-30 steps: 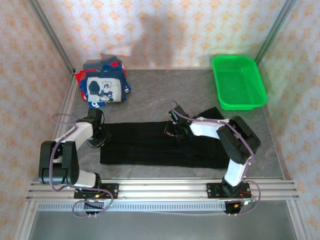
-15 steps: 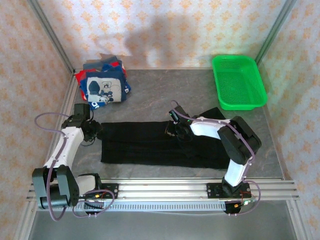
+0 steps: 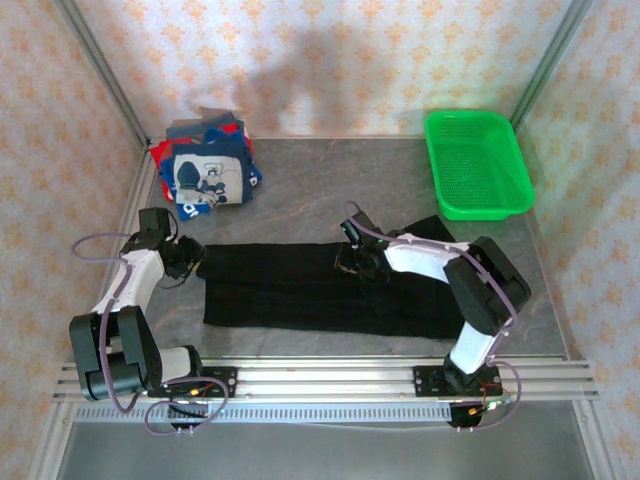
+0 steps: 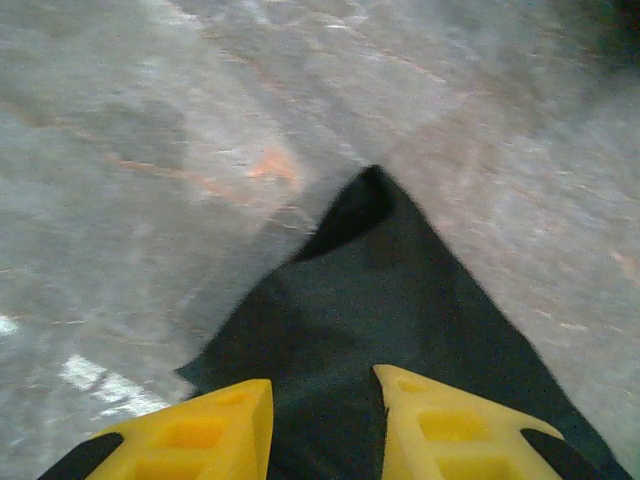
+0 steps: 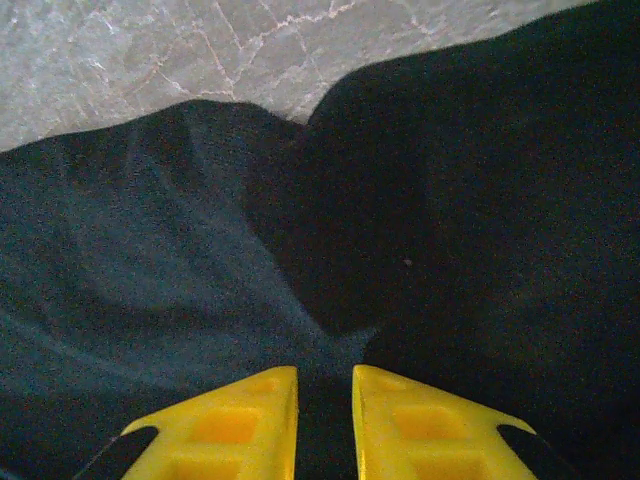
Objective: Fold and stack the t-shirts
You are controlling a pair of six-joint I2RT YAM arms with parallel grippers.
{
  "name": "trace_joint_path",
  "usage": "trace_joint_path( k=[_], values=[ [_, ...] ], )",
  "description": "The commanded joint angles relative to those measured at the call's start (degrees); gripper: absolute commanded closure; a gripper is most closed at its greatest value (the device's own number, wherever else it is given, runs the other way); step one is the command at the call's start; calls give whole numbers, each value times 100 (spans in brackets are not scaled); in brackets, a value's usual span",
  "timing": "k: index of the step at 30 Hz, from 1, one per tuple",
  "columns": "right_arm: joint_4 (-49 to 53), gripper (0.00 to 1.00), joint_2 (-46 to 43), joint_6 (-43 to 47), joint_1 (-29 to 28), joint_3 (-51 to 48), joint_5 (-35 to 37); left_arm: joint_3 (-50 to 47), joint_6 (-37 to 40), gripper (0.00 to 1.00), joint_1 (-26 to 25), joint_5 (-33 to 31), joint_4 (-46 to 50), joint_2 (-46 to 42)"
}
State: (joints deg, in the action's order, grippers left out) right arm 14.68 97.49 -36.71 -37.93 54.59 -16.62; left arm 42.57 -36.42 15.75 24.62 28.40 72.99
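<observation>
A large black t-shirt [image 3: 300, 295] lies as a long strip across the table's front half. My left gripper [image 3: 190, 262] is at the strip's upper left corner. In the left wrist view its jaws [image 4: 322, 385] stand apart over that pointed corner of the black shirt [image 4: 400, 300], which lies flat between and beyond them; the picture is blurred. My right gripper [image 3: 350, 262] sits on the strip's middle near its far edge, and its jaws [image 5: 325, 372] are slightly apart just above the black cloth [image 5: 450, 200]. A folded navy tee with a white print [image 3: 207, 180] tops a pile at the back left.
Red [image 3: 160, 155] and grey [image 3: 185, 130] cloth shows under the navy tee in that pile. A bright green mesh basket [image 3: 475, 165] stands at the back right. Bare grey table [image 3: 320, 200] lies between pile and basket. Metal frame posts run along both sides.
My left arm has swung its elbow outward, and its gripper has shifted a little left, from the shirt's left edge to its upper corner. The right arm and shirt have barely moved.
</observation>
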Motion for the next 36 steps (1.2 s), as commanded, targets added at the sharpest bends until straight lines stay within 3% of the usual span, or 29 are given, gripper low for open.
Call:
trace_joint_path(
  k=[1,5,10,13,23,29,36],
  values=[
    [603,72,-639,317,67,260,592,141,168,67,-135,800,-463,-192],
    [1116,61,-1203,454,420,437,762,536,550,62,-666,817,-186,-401],
    [1889,49,-1992,599,1278,428,1053,1051,959,41,-1490,401,132,-558],
    [2168,44,-2348,736,1836,287,1067,1215,1044,34,-1800,219,148,-465],
    [2584,42,-2680,919,2901,-210,962,1694,1276,34,-2596,-48,128,506],
    [1899,45,-2096,1389,3307,-167,634,2263,1489,37,-3051,-79,296,1525],
    [1103,55,-942,1437,3380,167,488,2392,1128,40,-3207,181,-277,2405]
  ],
)
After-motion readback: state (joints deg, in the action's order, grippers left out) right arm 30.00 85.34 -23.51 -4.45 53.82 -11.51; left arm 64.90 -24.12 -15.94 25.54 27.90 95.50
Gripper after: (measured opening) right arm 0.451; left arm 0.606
